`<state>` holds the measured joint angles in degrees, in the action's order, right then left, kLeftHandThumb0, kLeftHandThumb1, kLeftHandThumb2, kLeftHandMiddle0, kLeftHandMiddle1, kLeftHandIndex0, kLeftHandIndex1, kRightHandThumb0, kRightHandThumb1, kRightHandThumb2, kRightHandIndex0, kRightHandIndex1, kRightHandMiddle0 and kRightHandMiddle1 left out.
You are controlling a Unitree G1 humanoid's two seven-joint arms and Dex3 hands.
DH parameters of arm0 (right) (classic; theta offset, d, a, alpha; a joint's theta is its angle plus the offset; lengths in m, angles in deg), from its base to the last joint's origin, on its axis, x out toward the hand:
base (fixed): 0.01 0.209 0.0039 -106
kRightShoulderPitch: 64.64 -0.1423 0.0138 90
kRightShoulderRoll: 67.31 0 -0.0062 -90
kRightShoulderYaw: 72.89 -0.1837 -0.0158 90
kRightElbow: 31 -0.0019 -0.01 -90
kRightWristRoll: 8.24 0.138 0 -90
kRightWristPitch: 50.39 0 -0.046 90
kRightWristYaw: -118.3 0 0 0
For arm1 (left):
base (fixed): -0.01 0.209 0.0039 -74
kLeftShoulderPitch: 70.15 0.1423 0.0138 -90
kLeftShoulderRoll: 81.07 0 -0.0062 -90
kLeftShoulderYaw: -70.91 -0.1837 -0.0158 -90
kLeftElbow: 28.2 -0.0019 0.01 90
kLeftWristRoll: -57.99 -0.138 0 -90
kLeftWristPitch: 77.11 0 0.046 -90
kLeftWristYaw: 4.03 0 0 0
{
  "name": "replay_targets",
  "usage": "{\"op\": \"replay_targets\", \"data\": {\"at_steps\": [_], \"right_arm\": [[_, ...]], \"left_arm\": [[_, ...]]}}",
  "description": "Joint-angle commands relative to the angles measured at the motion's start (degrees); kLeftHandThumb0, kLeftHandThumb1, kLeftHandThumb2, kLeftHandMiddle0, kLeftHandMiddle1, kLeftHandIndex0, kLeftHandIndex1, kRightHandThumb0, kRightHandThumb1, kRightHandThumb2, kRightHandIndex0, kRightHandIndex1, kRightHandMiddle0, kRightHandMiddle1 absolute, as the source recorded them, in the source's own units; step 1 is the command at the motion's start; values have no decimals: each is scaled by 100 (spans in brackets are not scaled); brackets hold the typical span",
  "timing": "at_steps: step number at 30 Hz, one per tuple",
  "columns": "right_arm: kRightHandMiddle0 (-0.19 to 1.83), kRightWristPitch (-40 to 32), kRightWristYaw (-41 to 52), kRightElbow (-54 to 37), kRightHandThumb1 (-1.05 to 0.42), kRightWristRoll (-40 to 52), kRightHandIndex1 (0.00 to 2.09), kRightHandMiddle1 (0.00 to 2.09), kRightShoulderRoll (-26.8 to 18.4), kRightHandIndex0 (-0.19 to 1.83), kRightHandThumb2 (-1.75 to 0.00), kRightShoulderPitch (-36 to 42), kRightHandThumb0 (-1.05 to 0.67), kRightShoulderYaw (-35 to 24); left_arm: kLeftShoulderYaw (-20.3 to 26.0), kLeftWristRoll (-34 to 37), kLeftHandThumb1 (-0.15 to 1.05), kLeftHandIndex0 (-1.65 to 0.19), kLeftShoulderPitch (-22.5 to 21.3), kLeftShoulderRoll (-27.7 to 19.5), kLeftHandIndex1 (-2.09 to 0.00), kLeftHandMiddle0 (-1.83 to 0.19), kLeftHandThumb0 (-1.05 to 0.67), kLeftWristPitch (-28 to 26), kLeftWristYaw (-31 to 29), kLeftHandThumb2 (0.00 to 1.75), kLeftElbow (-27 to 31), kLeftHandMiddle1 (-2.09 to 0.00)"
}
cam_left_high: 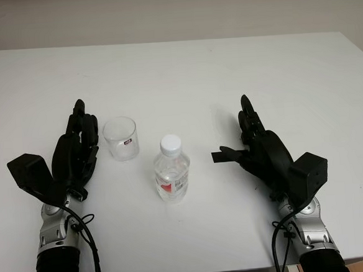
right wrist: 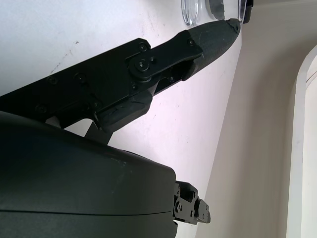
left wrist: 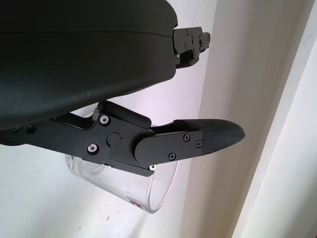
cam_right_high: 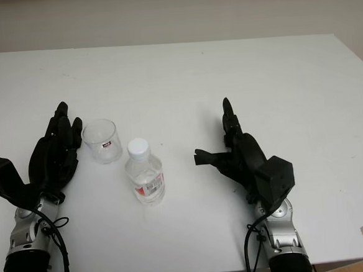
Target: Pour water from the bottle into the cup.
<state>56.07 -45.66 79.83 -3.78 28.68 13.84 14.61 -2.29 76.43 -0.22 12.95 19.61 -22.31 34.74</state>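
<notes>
A clear plastic water bottle (cam_left_high: pixel 172 171) with a white cap and a red-and-white label stands upright near the table's middle front. Just to its left and a little farther back stands an empty clear cup (cam_left_high: pixel 121 138), which also appears in the left wrist view as the cup (left wrist: pixel 148 198). My left hand (cam_left_high: pixel 79 143) is open, close beside the cup's left side, holding nothing. To the right of the bottle, my right hand (cam_left_high: pixel 250 140) is open, a hand's width away from it, with its thumb pointing toward the bottle.
The white table (cam_left_high: pixel 183 73) stretches wide behind the objects, with a pale wall beyond its far edge. Its front edge runs just below both forearms.
</notes>
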Motion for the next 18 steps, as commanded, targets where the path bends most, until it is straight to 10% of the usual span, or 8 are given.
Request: {"op": "replay_targets", "data": {"at_steps": [1,18], "right_arm": [[-19,52,3,-132,-92,-13,0,0,2,-19,-6,89,-91,15],[-19,-91,939,-925,-89,411,0,0,-24,-19,-5,321,-90,337]], "left_arm": [[5,17,105,10,87,-24,-6,10,-75,-36,2,50,163,-6],[-12,-45,105,10,31,1,-5,10,-76,-61,140,51,170,-5]]}}
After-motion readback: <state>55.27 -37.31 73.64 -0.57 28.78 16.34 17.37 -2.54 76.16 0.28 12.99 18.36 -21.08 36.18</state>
